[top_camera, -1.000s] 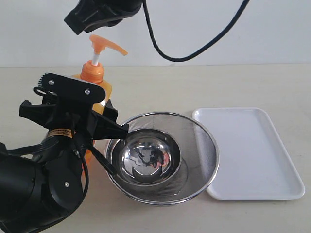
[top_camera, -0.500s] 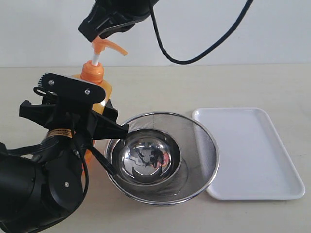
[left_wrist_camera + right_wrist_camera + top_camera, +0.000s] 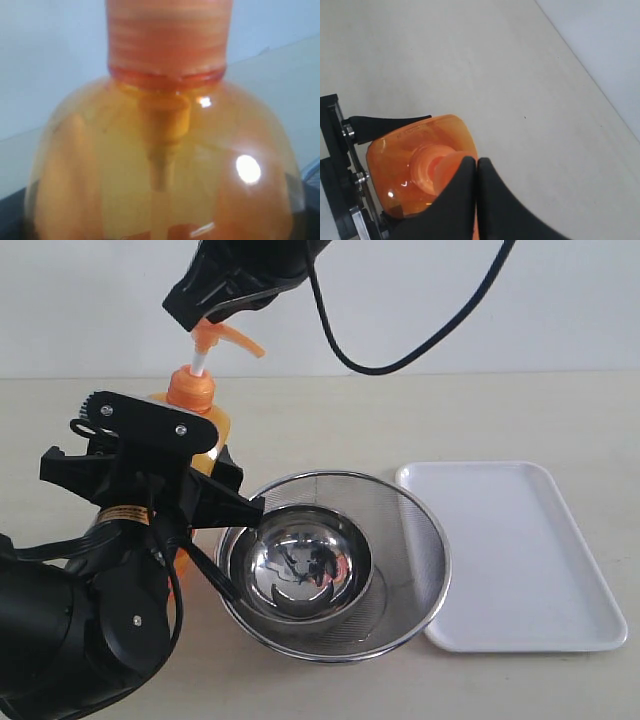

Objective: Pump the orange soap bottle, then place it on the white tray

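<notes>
Orange plastic fills your left gripper (image 3: pixel 222 485): its fingers are clamped on the body of the orange soap bottle (image 3: pixel 192 390), held upright, while your right gripper (image 3: pixel 476 166), jaws pressed together, rests its tip on the pump head (image 3: pixel 225 337) directly beneath it. The white stem under that head is exposed, so I judge the pump not yet pressed. That leaves 2 jobs: push down, then carry the bottle past the mesh strainer (image 3: pixel 410 530) beside your left gripper to the white tray (image 3: pixel 500 540), bare and well apart from both grippers.

Lab-style bench: beige tabletop (image 3: pixel 400 420), white wall (image 3: pixel 520 300)
</notes>
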Available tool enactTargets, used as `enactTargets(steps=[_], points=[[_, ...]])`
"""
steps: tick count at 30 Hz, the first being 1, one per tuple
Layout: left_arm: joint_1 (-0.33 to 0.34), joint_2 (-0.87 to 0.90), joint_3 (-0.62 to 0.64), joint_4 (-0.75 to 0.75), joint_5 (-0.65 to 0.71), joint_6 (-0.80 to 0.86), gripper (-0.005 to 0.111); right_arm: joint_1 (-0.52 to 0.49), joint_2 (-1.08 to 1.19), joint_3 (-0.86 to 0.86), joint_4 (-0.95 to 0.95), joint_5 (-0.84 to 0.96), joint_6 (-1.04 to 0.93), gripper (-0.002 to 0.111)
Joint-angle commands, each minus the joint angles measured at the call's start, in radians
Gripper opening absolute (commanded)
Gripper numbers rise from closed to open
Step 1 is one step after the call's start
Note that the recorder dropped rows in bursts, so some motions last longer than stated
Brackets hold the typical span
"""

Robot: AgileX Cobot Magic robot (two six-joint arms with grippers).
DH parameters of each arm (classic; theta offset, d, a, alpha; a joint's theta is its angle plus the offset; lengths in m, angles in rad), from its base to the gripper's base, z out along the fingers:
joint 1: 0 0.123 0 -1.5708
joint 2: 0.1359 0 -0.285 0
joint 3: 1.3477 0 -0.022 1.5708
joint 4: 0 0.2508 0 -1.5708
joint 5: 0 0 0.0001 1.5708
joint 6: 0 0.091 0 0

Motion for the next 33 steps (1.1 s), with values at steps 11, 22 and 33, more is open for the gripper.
enactTargets(steps=[11,22,33], points=[[-0.004,-0.005,-0.012,0.028,-0.044,0.002,0.005,0.001,0.023,0.003,-0.007,0.097,0.013,0.0],[-0.004,-0.005,-0.012,0.03,-0.044,0.002,0.005,0.001,0.027,0.003,-0.007,0.113,0.015,0.0],[-0.004,-0.005,-0.012,0.03,-0.044,0.002,0.005,0.027,0.038,0.007,-0.017,0.125,0.027,0.0]])
